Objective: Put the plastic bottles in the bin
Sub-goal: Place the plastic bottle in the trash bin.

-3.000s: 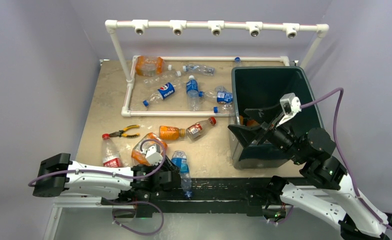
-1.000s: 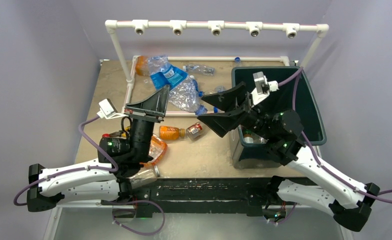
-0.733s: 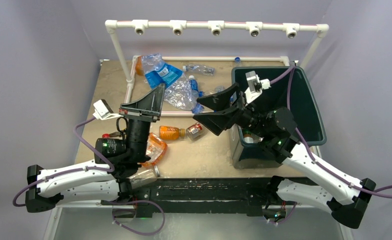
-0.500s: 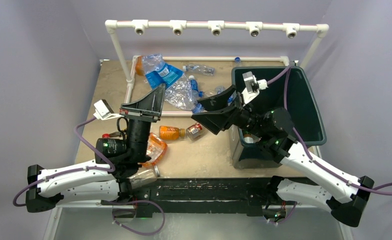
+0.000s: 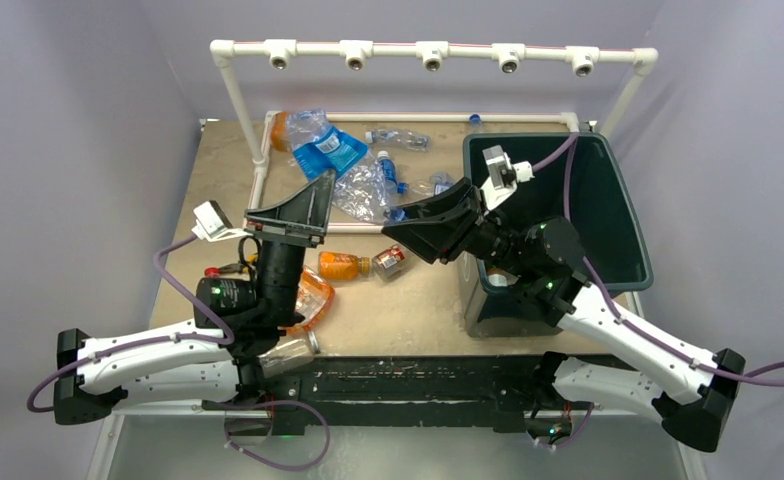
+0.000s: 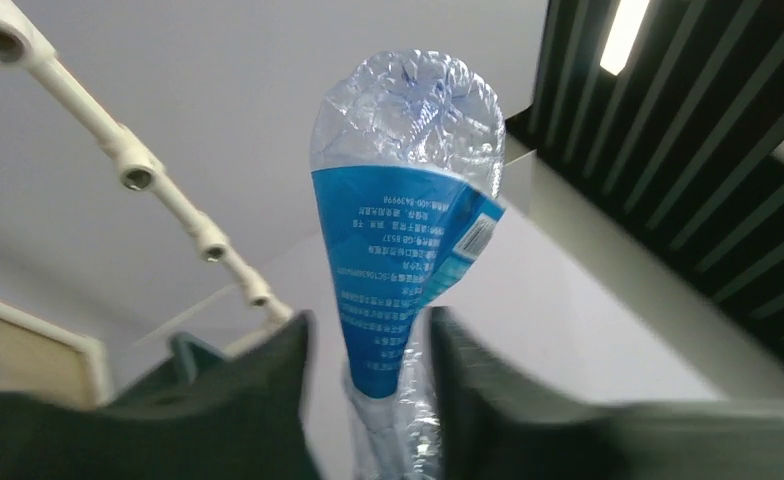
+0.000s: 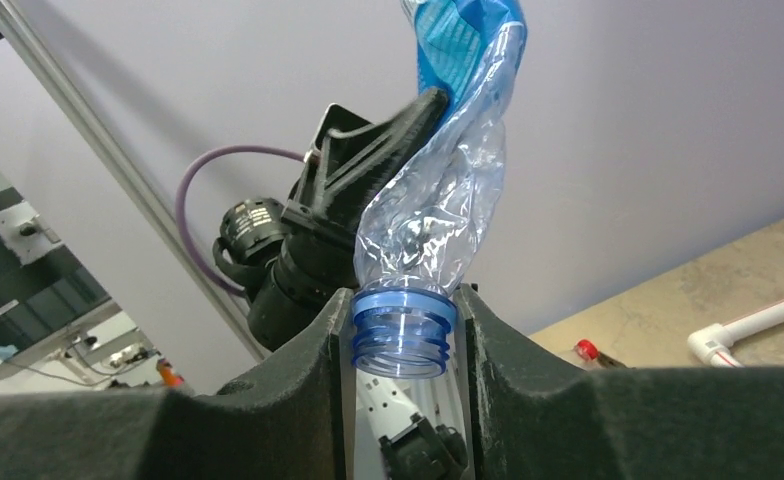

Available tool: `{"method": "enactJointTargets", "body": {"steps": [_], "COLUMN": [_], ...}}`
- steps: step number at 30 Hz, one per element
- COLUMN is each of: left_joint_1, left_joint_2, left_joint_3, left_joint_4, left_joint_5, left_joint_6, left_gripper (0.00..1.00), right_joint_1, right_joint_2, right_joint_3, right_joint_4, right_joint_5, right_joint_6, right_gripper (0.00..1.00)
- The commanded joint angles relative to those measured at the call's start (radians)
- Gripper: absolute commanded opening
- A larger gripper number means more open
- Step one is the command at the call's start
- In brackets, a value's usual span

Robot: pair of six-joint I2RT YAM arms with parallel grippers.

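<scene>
A crushed clear plastic bottle (image 5: 353,170) with a blue label hangs in the air above the table's middle, between both arms. My right gripper (image 5: 393,224) is shut on its open threaded neck (image 7: 405,330), just left of the dark green bin (image 5: 618,200). My left gripper (image 6: 368,330) stands open around the labelled end (image 6: 408,200), with a gap showing beside the left finger (image 6: 268,400). More bottles lie on the table: an orange one (image 5: 340,266), a small red-capped one (image 5: 393,260), a crushed orange one (image 5: 313,300).
A white PVC frame (image 5: 258,190) at the back encloses several more bottles (image 5: 398,140). A clear bottle (image 5: 288,352) lies at the near edge under the left arm. Pliers (image 5: 238,268) lie half hidden behind that arm. Something lies inside the bin (image 5: 498,278).
My right gripper has moved in from the bin side and shut on the bottle's neck. My left gripper's jaws have parted around the other end. The bottle hangs higher.
</scene>
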Motion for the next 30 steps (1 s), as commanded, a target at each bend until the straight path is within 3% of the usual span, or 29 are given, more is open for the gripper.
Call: {"method": "enactJointTargets", "body": {"steps": [1,3,5,9,13,17,21,26,30], "left_joint_1": [0.002,0.002,0.002,0.002,0.002,0.002,-0.006,-0.173,-0.202], "left_joint_2": [-0.035,-0.088,-0.127,-0.133,-0.058,0.102,0.234,0.217,0.189], "left_joint_3": [0.033,0.102,0.224,0.470,0.700,0.840,0.821,0.713,0.637], "left_joint_4": [-0.124,-0.346,-0.642,-1.100,-1.405,-1.594,-1.663,-1.454,-1.347], "left_joint_5": [0.056,0.050,0.001,-0.064,0.062,0.251,0.428,0.310,0.335], "left_joint_6": [0.079,0.155,0.239,0.469,0.670,0.845,1.061,1.361,1.562], "left_gripper": [0.61,0.85,0.91,0.96,0.96,0.96,0.99,0.99,0.99], "right_joint_1": [0.013,0.013,0.013,0.013,0.013,0.013,0.013,0.013,0.013], "right_joint_2": [-0.062,-0.115,-0.170,-0.197,-0.119,-0.056,-0.030,-0.028,-0.018], "right_joint_3": [0.021,0.041,0.089,0.265,0.469,0.579,0.619,0.609,0.584], "right_joint_4": [-0.035,-0.164,-0.346,-0.740,-1.053,-1.250,-1.337,-1.349,-1.351], "right_joint_5": [0.013,0.059,0.155,0.273,0.343,0.407,0.419,0.414,0.376], "right_joint_6": [-0.070,-0.143,-0.219,-0.338,-0.408,-0.418,-0.428,-0.445,-0.445], "right_gripper": [0.00,0.00,0.00,0.00,0.00,0.00,0.00,0.00,0.00]}}
